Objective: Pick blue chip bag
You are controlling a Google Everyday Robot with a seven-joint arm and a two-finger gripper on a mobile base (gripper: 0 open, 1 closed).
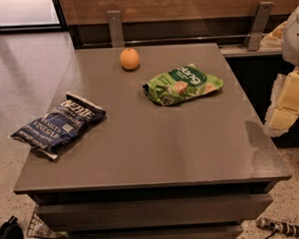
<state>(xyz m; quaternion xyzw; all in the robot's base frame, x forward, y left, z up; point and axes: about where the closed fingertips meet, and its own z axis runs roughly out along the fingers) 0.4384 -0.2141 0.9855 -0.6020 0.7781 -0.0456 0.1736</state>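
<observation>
Approach step, reach not yet begun: the blue chip bag lies at the worktop's left edge.
The pincer hangs beyond the right edge, well apart from the bag. Spread or pressed together, I cannot tell. Next it likely must cross leftward and descend.

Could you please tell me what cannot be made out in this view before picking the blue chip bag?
- Gripper: at the right edge, beside the table; partly cut off by the frame.
- Blue chip bag: underside hidden, left end overhanging the table.
- Green snack bag: small print too small to read.
- Dark object, bottom left: cut off.
</observation>
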